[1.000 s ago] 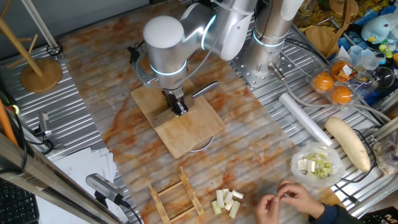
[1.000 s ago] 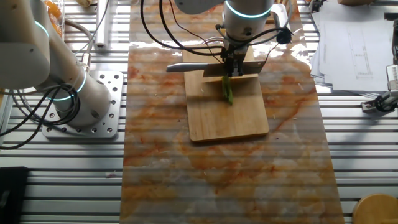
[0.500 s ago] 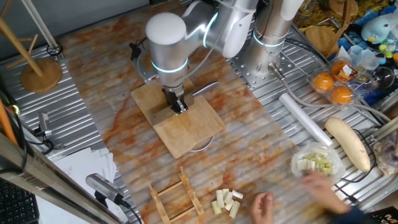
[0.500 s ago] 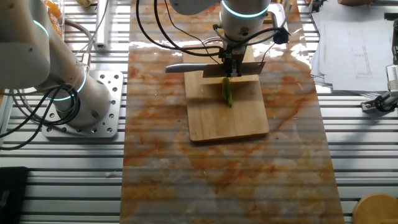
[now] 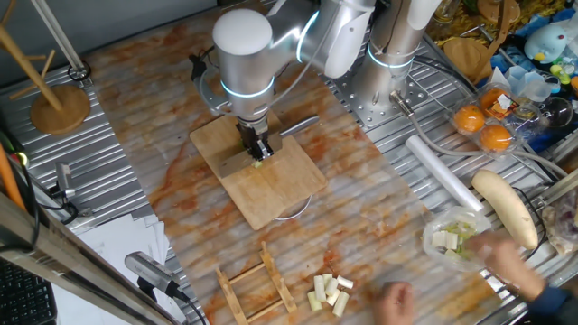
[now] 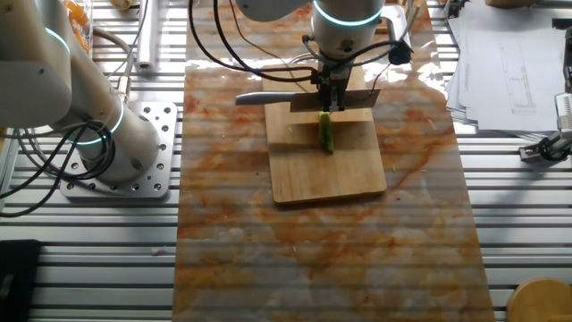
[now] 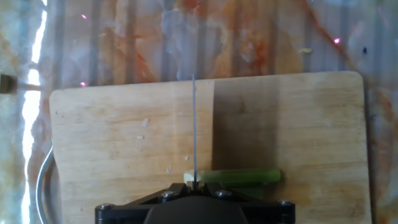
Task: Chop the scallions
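A bright green scallion stalk lies on the wooden cutting board, near its middle. My gripper hangs over the stalk's end, shut on a knife held crosswise to the stalk. In the hand view the blade shows edge-on as a thin line, its lower end at the pale left tip of the scallion. The gripper itself sits under the black housing at the bottom edge. In the one fixed view, only a small green bit of the scallion peeks out below the gripper.
At the table's front lie pale cream chunks and a small wooden rack. A person's blurred hand reaches at a plastic bag of bits. A white radish, oranges and a second arm's base flank the mat.
My gripper and the knife have shifted slightly toward the board's far end, uncovering more of the stalk. The person's hand has moved from the table front to the plastic bag.
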Robot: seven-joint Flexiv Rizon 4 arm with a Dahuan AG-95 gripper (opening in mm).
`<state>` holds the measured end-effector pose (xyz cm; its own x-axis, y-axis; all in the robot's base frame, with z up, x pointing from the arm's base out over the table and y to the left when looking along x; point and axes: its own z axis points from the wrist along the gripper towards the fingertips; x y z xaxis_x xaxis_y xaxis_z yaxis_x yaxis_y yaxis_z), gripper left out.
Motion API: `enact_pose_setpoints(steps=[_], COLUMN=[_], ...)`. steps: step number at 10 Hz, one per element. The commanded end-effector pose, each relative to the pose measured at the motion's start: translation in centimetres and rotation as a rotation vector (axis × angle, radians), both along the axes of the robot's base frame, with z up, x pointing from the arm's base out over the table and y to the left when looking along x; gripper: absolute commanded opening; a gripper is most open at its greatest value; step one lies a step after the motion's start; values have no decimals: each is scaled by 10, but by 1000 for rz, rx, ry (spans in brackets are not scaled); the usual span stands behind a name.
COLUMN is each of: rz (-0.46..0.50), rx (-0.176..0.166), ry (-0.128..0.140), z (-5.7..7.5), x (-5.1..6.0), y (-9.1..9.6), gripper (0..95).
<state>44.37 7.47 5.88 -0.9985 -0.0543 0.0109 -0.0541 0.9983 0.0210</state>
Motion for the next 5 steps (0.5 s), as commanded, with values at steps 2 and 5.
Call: enact_pose_setpoints(steps=[2, 5], rz=[-1, 1], rx=[4, 8], ry=[1, -14], z=[2, 2], x=[-1, -1], y=[0, 0], gripper=[0, 0])
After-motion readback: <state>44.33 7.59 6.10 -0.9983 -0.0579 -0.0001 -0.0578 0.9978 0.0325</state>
